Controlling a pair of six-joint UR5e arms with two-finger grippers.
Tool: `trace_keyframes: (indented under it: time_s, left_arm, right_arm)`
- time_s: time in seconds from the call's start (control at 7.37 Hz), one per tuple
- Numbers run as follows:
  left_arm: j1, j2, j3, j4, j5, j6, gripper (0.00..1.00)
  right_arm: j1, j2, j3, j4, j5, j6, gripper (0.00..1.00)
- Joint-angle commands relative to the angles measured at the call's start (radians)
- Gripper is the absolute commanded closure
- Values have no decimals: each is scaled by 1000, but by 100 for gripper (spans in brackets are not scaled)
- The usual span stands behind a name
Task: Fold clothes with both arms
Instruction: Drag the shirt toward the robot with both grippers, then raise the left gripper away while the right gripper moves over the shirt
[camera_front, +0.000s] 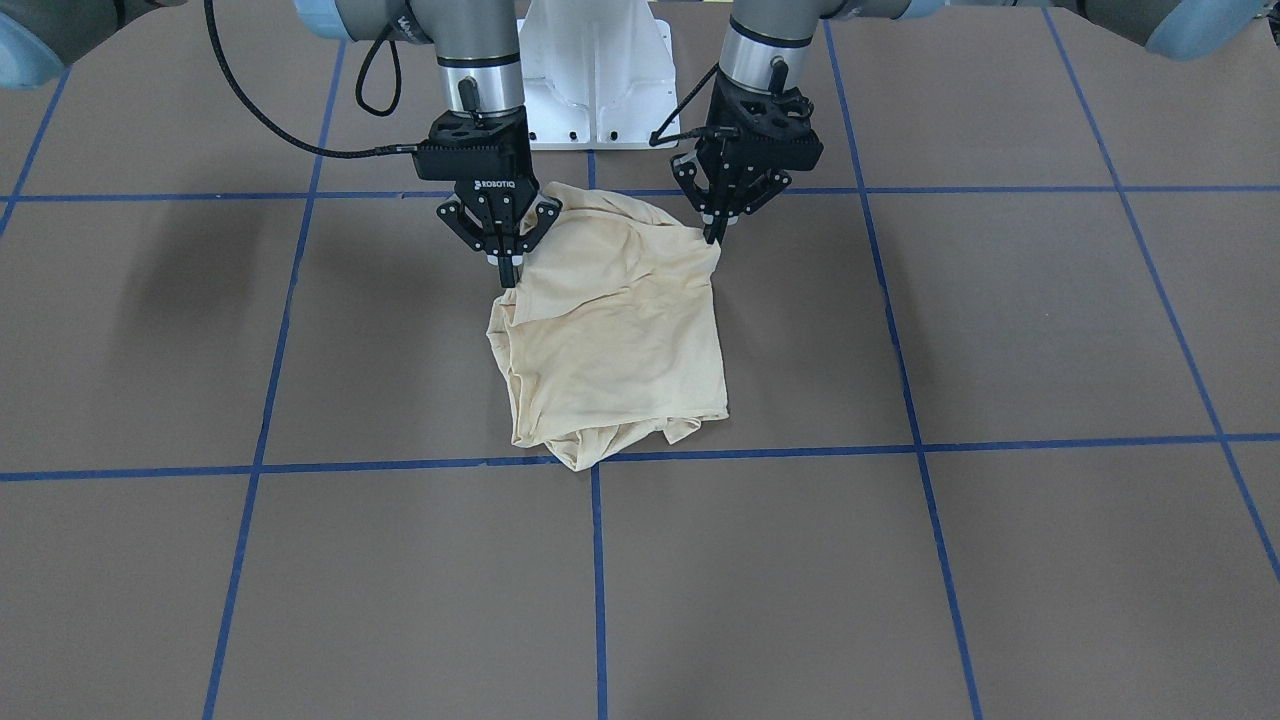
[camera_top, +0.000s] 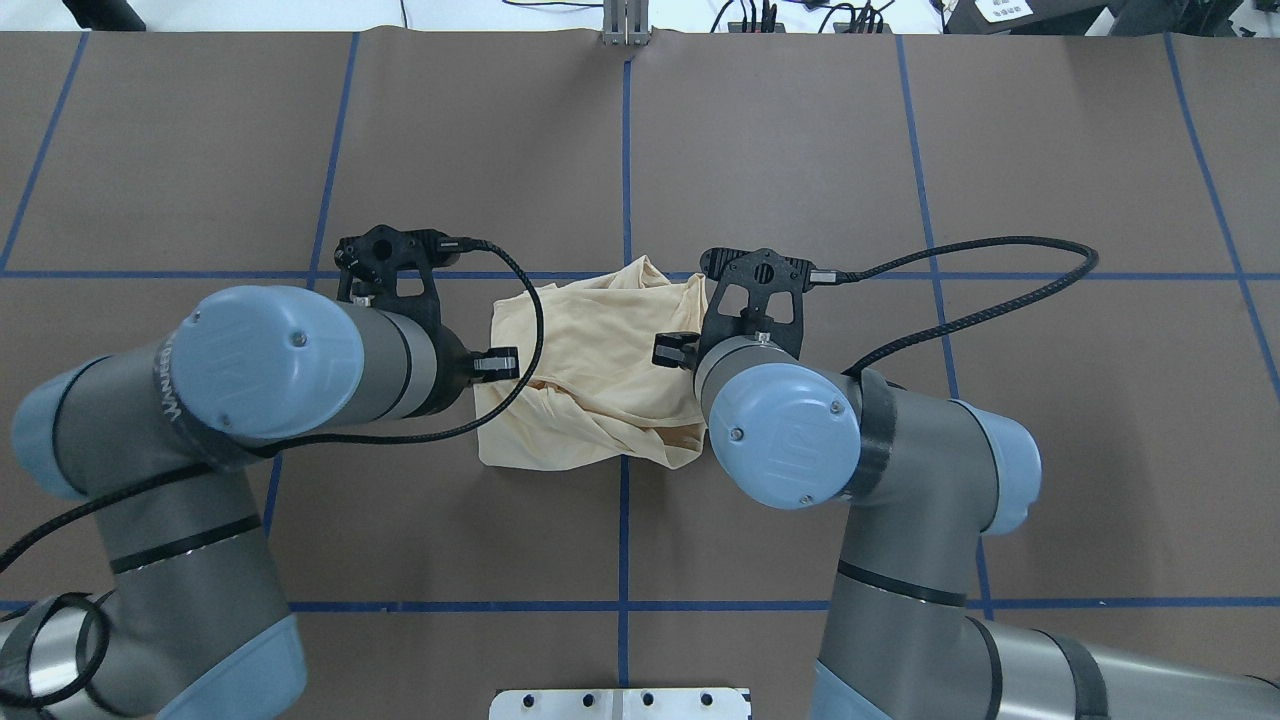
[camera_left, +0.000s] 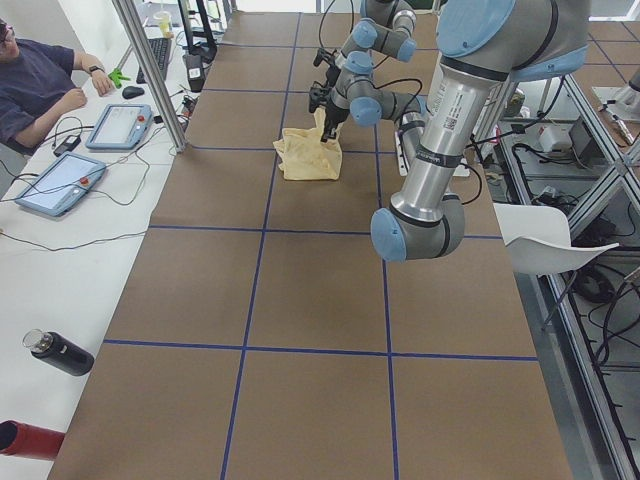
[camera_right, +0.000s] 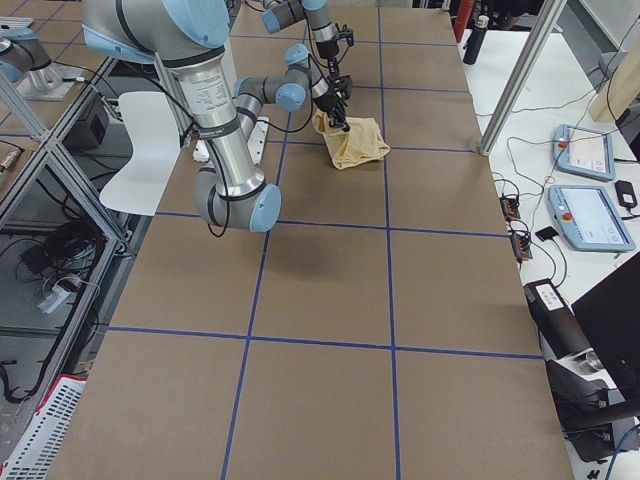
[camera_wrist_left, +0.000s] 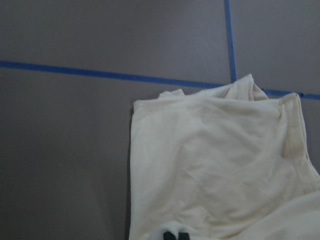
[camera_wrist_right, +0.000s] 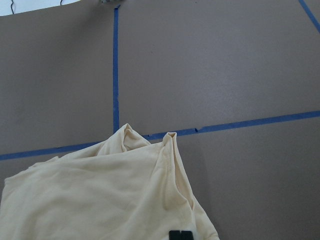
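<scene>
Left gripper: the black two-finger left gripper (camera_front: 714, 236) is clenched on a corner of the pale cream-yellow thin knit shirt (camera_front: 620, 340), at the shirt's 1 o'clock in the front-facing view.
Right gripper: the black two-finger right gripper (camera_front: 508, 277) is pinched on the matching corner at 11 o'clock in that view. Its wrist camera shows cloth running straight into the fingertips.
Held edge: the shirt edge nearest the robot hangs raised between the two grippers and sags slightly in the middle.
Shirt: it lies mid-table as a compact, roughly square bundle on the brown table (camera_front: 1000, 320). No sleeve is spread out and no print shows.
Far edge: at 6 o'clock in the front-facing view, a crumpled lump of cloth sticks out over a blue tape line (camera_front: 597, 560).
Done, as judged: the sleeves and body appear already folded inward.
Left, as judged: carry the held edge over toward 6 o'clock, lay it flat, let go, and tidy the protruding lump.
</scene>
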Motion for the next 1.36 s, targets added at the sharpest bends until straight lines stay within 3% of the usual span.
trace_keyframes:
  time_s: [0.0, 0.41, 0.68, 0.81, 0.95, 1.09, 1.22]
  left_arm:
    - [-72, -104, 217, -14, 6, 67, 100]
    - [-106, -115, 442, -225, 14, 98, 100]
    - [-121, -115, 469, -241, 13, 183, 100]
    - [-144, -114, 469, -247, 8, 226, 28]
    - [-157, -105, 455, -298, -1, 275, 0]
    - [-201, -88, 433, -325, -74, 349, 0]
    - [-250, -38, 383, -326, -167, 471, 0]
  right_arm:
    - [40, 67, -139, 3, 4, -1, 100]
    - [57, 116, -257, 5, 5, -18, 100]
    - [77, 115, -300, 75, 17, -46, 96]
    - [96, 107, -308, 89, 54, -52, 1]
    - [119, 115, -299, 89, 86, -69, 0]
    - [161, 127, -287, 91, 212, -134, 0]
    - [165, 156, -272, 83, 255, -130, 0]
